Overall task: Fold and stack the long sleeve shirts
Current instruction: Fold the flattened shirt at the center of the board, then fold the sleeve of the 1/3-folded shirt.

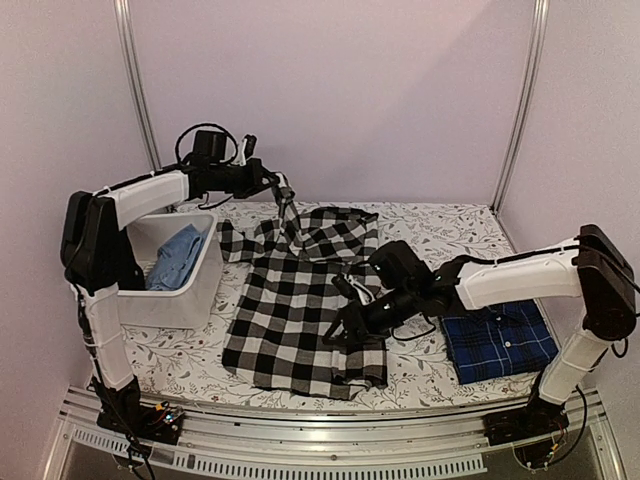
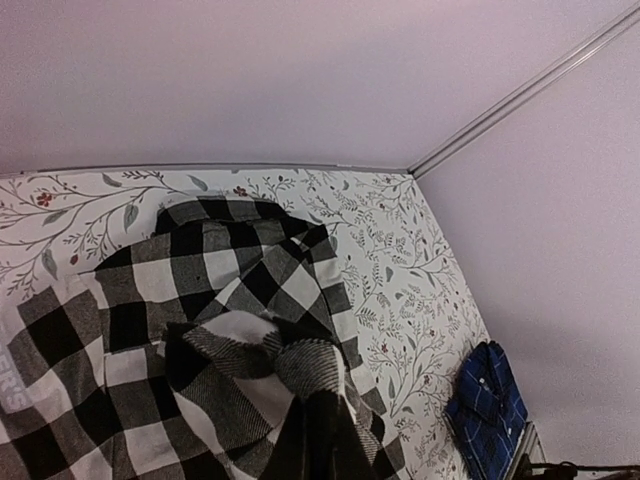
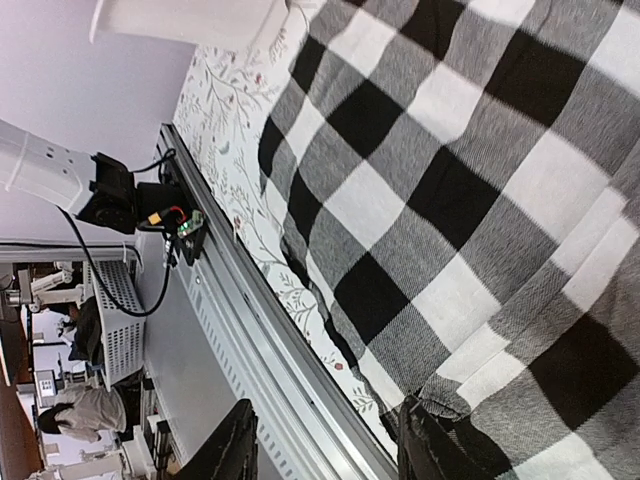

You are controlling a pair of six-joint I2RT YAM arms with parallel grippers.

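Observation:
A black-and-white check long sleeve shirt (image 1: 290, 310) lies spread on the table's middle. At the back, my left gripper (image 1: 275, 180) is shut on its upper part and lifts that cloth into a peak. The left wrist view shows the bunched check cloth (image 2: 300, 370) pinched in my left gripper (image 2: 322, 440). Over the shirt's right edge, my right gripper (image 1: 338, 328) is open. In its wrist view, the right gripper (image 3: 330, 455) holds nothing, and both fingers are above the check shirt. A folded navy plaid shirt (image 1: 498, 340) lies at the right.
A white bin (image 1: 205, 285) holding a blue cloth (image 1: 175, 258) stands at the left, next to the check shirt. The floral tablecloth (image 1: 440, 225) covers the table. A metal rail (image 1: 330, 440) runs along the near edge. Walls close the back and sides.

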